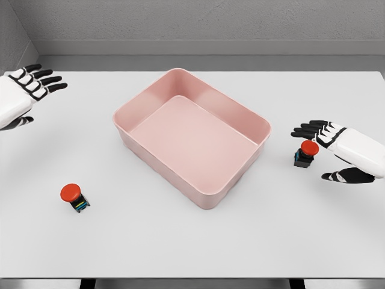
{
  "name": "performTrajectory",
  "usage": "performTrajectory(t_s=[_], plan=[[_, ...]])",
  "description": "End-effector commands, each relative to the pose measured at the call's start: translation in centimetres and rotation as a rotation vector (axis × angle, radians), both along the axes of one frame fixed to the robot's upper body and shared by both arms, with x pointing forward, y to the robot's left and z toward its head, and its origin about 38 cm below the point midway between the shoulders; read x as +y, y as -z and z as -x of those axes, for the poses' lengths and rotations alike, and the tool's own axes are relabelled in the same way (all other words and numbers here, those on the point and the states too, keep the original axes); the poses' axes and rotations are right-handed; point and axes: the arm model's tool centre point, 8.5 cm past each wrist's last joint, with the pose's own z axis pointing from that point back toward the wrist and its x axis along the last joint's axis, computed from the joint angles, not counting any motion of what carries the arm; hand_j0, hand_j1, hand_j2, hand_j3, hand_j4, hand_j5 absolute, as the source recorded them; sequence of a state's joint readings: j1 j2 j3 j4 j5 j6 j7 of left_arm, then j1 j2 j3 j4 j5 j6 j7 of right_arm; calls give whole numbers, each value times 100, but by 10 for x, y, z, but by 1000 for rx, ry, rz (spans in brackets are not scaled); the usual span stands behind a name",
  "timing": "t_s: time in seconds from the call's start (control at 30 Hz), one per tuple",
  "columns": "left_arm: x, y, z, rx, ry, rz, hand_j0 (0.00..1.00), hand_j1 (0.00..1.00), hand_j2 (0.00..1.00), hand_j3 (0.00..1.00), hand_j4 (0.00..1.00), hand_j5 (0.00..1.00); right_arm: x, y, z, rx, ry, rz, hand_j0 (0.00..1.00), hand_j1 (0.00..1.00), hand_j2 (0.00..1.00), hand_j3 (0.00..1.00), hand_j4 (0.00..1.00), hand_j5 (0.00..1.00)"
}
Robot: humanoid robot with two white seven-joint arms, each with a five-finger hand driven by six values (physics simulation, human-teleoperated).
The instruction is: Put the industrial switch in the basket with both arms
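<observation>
Reaching with spread fingers, the right hand [337, 147] brackets one industrial switch [307, 153] without gripping; the left hand [24, 90] hovers open.

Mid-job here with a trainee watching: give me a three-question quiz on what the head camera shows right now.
1. True or false: the pink basket already holds a switch.
2. Multiple choice: which switch has a hand right beside it? A) the switch at the right B) the switch at the lower left C) both
3. Short answer: where is the left hand, and what does it hold?

Key
1. False: the basket is empty, both red-capped switches sit on the white table.
2. A: the right hand is open next to it, not gripping.
3. At the far left edge, fingers spread, holding nothing.
</observation>
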State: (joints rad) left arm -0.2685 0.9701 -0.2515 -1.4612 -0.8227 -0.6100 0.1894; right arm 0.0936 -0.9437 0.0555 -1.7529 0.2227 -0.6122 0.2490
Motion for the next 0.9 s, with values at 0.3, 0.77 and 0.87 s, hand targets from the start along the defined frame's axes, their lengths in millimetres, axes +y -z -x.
performTrajectory(t_s=[0.3,0.77,0.87], plan=[[-20,12,45,120,110,67,100,100,100,100,100,100,-23,3,-5,74,134,104,100,100,100,100,100,100],[-9,21,83,289,170,-156,100,100,100,100,100,100,21,12,-62,311,256,283,100,100,100,100,100,100],[-14,37,93,337,181,-155,100,100,100,100,100,100,22,16,-62,336,265,294,100,100,100,100,100,100]])
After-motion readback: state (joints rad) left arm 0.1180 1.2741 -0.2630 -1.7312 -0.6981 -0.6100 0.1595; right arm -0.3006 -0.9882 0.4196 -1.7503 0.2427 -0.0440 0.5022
